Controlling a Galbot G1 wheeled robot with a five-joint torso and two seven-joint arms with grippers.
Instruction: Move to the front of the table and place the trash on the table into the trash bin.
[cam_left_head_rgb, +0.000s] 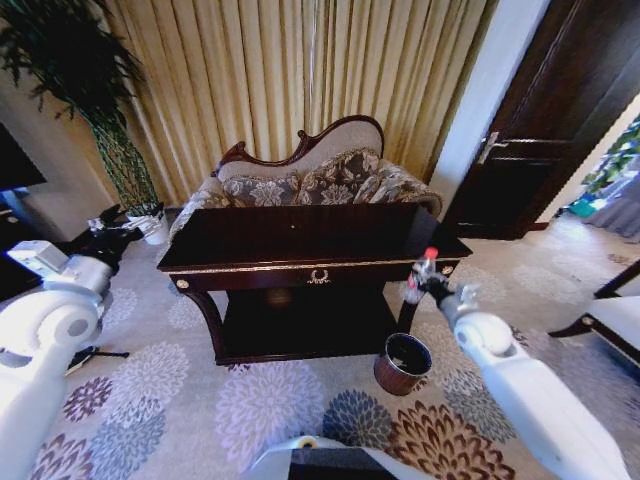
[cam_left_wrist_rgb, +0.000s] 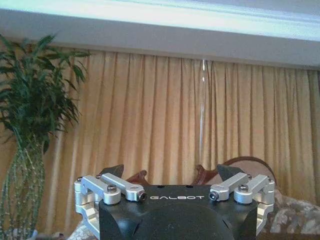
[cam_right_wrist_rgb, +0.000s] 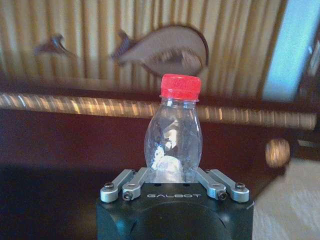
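My right end effector (cam_left_head_rgb: 418, 280) is closed on a clear plastic bottle (cam_right_wrist_rgb: 173, 135) with a red cap (cam_right_wrist_rgb: 180, 86). In the right wrist view its fingers (cam_right_wrist_rgb: 131, 181) press in on the bottle's lower part from both sides. The bottle stands upright in my grip: its long axis runs across the end effector, cap end pointing up, base below the fingers. Something pale and crumpled shows through the clear wall low in the bottle; I cannot tell what it is.

In the head view the bottle (cam_left_head_rgb: 424, 268) hangs at about 3 o'clock from the counter's gold emblem (cam_left_head_rgb: 318, 276), just off the counter's right front corner, cap up and tilted a little off vertical. The bin (cam_left_head_rgb: 402, 364) stands on the carpet at about 6 o'clock from the bottle, below it and slightly left, beside the counter's right front leg, its dark mouth facing up. The bottle is well above the bin, not touching it.

The counter (cam_left_head_rgb: 250, 250) lies across the view ahead of me, its long side facing me, a sofa (cam_left_head_rgb: 310, 180) behind it.

My left end effector (cam_left_head_rgb: 105, 228) is raised off to the left, at about 9 o'clock from the counter, near a potted plant (cam_left_head_rgb: 85, 70). In the left wrist view its fingers (cam_left_wrist_rgb: 113, 171) are spread wide and hold nothing.
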